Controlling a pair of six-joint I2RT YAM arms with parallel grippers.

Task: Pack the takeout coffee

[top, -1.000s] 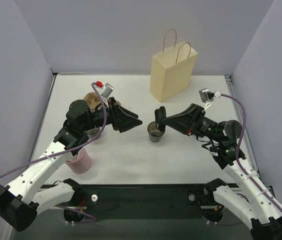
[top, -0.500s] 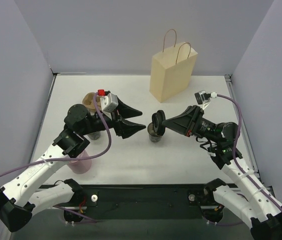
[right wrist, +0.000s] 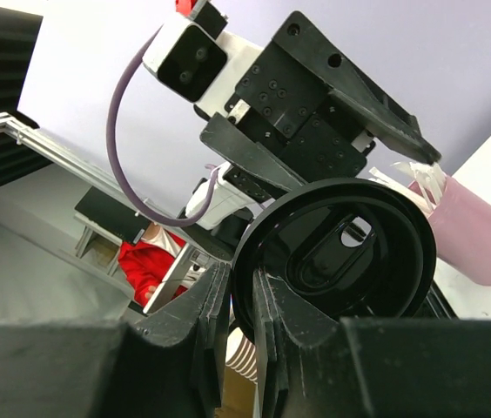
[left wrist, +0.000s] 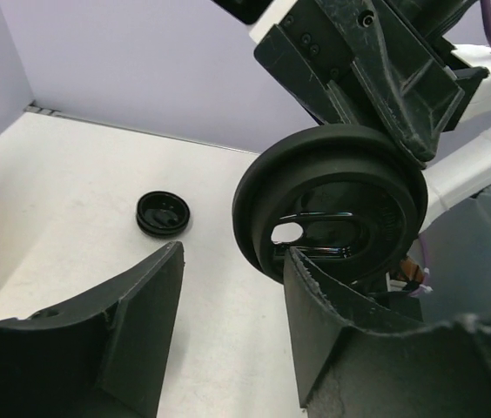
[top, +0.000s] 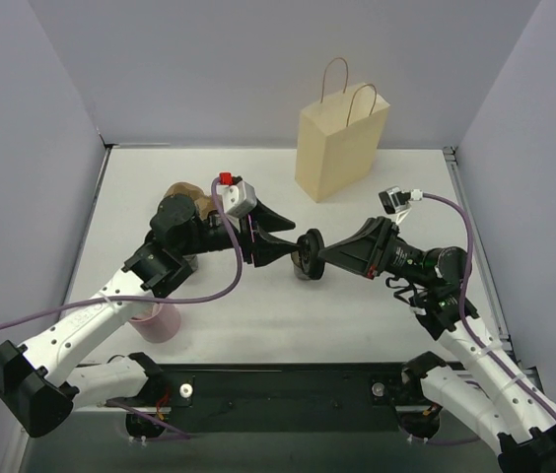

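Note:
My right gripper (top: 317,250) is shut on the rim of a round black lid (top: 308,246), holding it on edge above the table. The greyish coffee cup (top: 304,273) stands right under it, mostly hidden by the lid and both grippers. My left gripper (top: 294,239) is open and faces the lid from the left. In the left wrist view the lid (left wrist: 332,213) fills the upper right, its lower edge just past my right-hand finger (left wrist: 341,340). In the right wrist view the lid's rim (right wrist: 247,287) sits pinched between my fingers.
The tan paper bag (top: 340,143) stands upright at the back centre. A pink cup (top: 155,320) with pale sticks is by the left arm, and the brown pulp tray (top: 184,192) lies behind it. A second black lid (left wrist: 164,213) lies flat on the table.
My left gripper has swung right until it meets the lid, and its jaws have narrowed somewhat. The right gripper has shifted a little toward me with the lid.

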